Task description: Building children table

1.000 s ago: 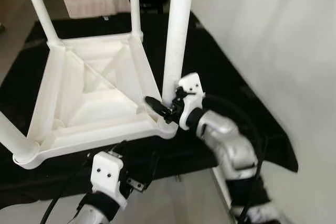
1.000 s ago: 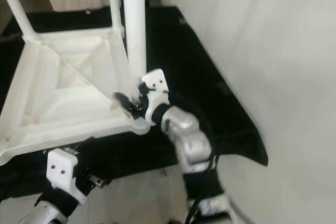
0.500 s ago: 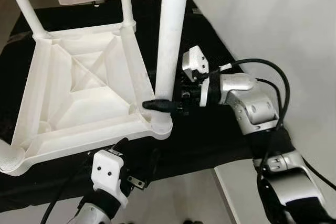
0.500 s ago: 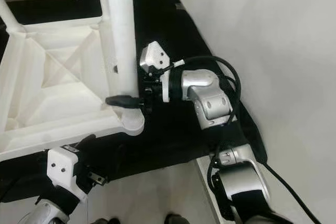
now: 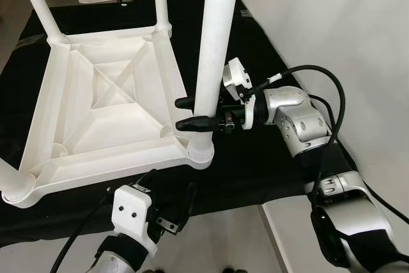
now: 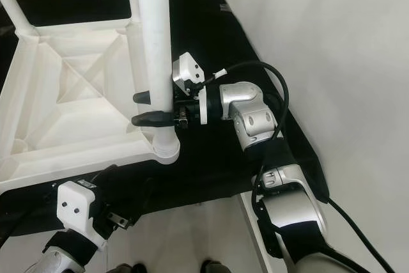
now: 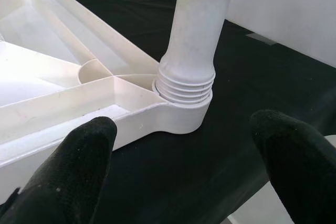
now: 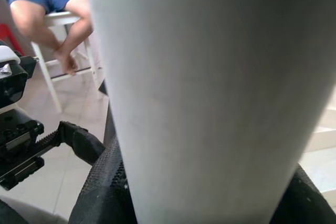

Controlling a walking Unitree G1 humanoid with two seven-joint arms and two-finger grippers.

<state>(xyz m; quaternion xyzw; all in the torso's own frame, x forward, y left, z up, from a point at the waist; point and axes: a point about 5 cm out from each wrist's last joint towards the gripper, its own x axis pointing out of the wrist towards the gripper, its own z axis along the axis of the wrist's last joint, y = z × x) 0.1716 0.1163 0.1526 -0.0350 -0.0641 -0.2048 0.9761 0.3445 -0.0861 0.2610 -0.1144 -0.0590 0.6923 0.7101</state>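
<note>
White plastic everywhere: the upturned table top point(image 5: 102, 113) lies underside-up on the black cloth point(image 5: 255, 164), with legs standing in the far corners and one at the near left corner. I have my right gripper point(image 5: 192, 113) clasped around the near-right leg point(image 5: 214, 49), one black finger on either side, just above its corner socket point(image 7: 178, 116). From the left wrist view the leg's threads still show above that socket, so I judge it is not screwed fully home, though the angle is poor and I may be misreading a moulded collar. My left gripper point(image 7: 184, 156) hovers spread wide and empty near that same corner, below the table edge.

My worry is cross-threading: if I twist while the leg leans, the plastic threads could bind or strip. The smooth round leg may also slip between my fingers, and the whole table top could skate on the cloth with nothing bracing it.
</note>
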